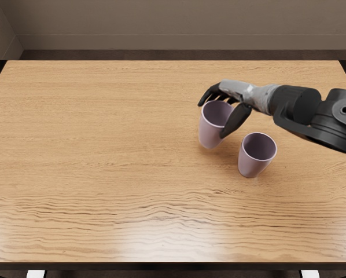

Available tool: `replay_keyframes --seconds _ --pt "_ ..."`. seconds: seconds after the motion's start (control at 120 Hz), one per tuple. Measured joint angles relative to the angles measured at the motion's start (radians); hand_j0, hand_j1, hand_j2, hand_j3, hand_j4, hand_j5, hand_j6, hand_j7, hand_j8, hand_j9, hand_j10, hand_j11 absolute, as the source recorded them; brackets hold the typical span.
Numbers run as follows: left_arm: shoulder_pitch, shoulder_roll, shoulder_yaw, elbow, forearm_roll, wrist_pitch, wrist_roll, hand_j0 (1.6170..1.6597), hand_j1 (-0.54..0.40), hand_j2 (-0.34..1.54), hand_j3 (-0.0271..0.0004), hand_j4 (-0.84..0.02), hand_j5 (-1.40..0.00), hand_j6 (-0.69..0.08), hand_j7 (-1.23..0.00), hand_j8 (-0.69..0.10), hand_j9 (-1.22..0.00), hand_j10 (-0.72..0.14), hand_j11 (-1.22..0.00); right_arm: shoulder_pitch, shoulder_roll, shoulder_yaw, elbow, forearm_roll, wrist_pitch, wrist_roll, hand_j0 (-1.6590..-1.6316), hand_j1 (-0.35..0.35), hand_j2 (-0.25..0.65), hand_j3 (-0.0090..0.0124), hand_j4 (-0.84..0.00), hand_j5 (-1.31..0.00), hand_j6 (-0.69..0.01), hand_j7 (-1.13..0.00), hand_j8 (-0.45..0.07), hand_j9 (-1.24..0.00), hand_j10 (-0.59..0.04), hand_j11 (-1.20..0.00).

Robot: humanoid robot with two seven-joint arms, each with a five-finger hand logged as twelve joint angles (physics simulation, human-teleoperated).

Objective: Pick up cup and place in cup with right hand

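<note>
One held cup point(209, 134), one target cup point(252, 167): short diagonal hop, near side & pic R

Head view: R hand point(236, 90) comes in w/ its arm point(312, 110) from pic R, reaching over past the target cup. Fingers point(212, 91) are part-curled round the far side of the held cup's rim, thumb point(236, 119) across its side toward pic R; looks like a grasp, tho contact behind the cup is hidden. Held cup is mouth up, long axis approx upright, poss. a slight lean toward the arm; can't tell if its base is off the table point(103, 145).

Target cup stands upright, mouth open, just beside: nearer the table's front edge point(161, 262) & further to pic R, below the wrist in the pic. Cups aren't nested. So next move prob. = straight up till the base clears the target's rim, then diagonally toward the near side & pic R, base centred over the mouth, then down. Risk: low carry or thumb clips that rim & tips it. Table edges sit well apart from both cups, w/ wide surface toward pic L
</note>
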Motion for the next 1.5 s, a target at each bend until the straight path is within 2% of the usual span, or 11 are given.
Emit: replay_keyframes --seconds 0.067,0.133,0.292,0.35,0.417,0.525,0.583,0.7,0.942,1.5 --pt "0.0 0.0 0.0 0.0 0.0 0.0 0.0 1.6581 0.349 0.0 0.0 0.0 0.0 0.0 0.0 0.0 0.0 0.0 0.0 0.002 -0.016 0.025 0.012 0.009 0.027 0.0 -1.6568 0.102 0.029 0.0005 -0.429 -0.6 -0.319 -0.58 -0.257 -0.6 -0.354 -0.6" --pt "0.0 0.0 0.0 0.0 0.0 0.0 0.0 1.6581 0.349 0.0 0.0 0.0 0.0 0.0 0.0 0.0 0.0 0.0 0.0 0.002 -0.044 0.05 0.027 0.021 0.053 0.0 -1.6564 0.097 0.013 -0.0005 -0.429 -0.6 -0.321 -0.58 -0.259 -0.6 -0.359 -0.6" --pt "0.0 0.0 0.0 0.0 0.0 0.0 0.0 1.6581 0.349 0.0 0.0 0.0 0.0 0.0 0.0 0.0 0.0 0.0 0.0 0.002 -0.098 0.094 0.051 0.043 0.12 0.0 -1.6561 0.088 0.005 0.0004 -0.431 -0.6 -0.327 -0.58 -0.266 -0.6 -0.366 -0.6" --pt "0.0 0.0 0.0 0.0 0.0 0.0 0.0 1.6581 0.349 0.0 0.0 0.0 0.0 0.0 0.0 0.0 0.0 0.0 0.0 0.002 -0.111 0.119 0.055 0.056 0.159 0.0 -1.6563 0.084 0.002 0.0007 -0.43 -0.6 -0.331 -0.58 -0.269 -0.6 -0.367 -0.59" --pt "0.0 0.0 0.0 0.0 0.0 0.0 0.0 1.6581 0.349 0.0 0.0 0.0 0.0 0.0 0.0 0.0 0.0 0.0 0.0 0.001 -0.134 0.154 0.057 0.081 0.208 0.0 -1.6562 0.081 -0.001 -0.0003 -0.427 -0.59 -0.336 -0.58 -0.276 -0.59 -0.376 -0.59" --pt "0.0 0.0 0.0 0.0 0.0 0.0 0.0 1.6581 0.349 0.0 0.0 0.0 0.0 0.0 0.0 0.0 0.0 0.0 0.0 0.001 -0.17 0.207 0.059 0.118 0.276 0.0 -1.6563 0.076 -0.004 0.0006 -0.424 -0.59 -0.343 -0.57 -0.28 -0.59 -0.379 -0.59" --pt "0.0 0.0 0.0 0.0 0.0 0.0 0.0 1.6581 0.349 0.0 0.0 0.0 0.0 0.0 0.0 0.0 0.0 0.0 0.0 0.001 -0.186 0.224 0.059 0.134 0.302 0.0 -1.6563 0.077 -0.006 -0.0003 -0.423 -0.59 -0.343 -0.57 -0.281 -0.58 -0.382 -0.58" --pt "0.0 0.0 0.0 0.0 0.0 0.0 0.0 1.6581 0.349 0.0 0.0 0.0 0.0 0.0 0.0 0.0 0.0 0.0 0.0 0.0 -0.226 0.254 0.06 0.171 0.353 0.0 -1.6561 0.076 -0.007 -0.0003 -0.422 -0.58 -0.346 -0.57 -0.284 -0.58 -0.385 -0.58" --pt "0.0 0.0 0.0 0.0 0.0 0.0 0.0 1.6581 0.349 0.0 -0.0001 0.0 0.0 0.0 0.0 0.0 0.0 0.0 0.0 -0.006 -0.294 0.27 0.06 0.217 0.423 0.0 -1.6564 0.07 -0.01 0.0001 -0.41 -0.56 -0.361 -0.55 -0.299 -0.56 -0.398 -0.56" --pt "0.0 0.0 0.0 0.0 0.0 0.0 0.0 1.6581 0.349 0.0 -0.0001 0.0 0.0 0.0 0.0 0.0 0.0 0.0 0.0 -0.035 -0.356 0.268 0.06 0.223 0.473 0.0 -1.6563 0.075 -0.005 0.0002 -0.422 -0.58 -0.348 -0.56 -0.287 -0.58 -0.386 -0.58"
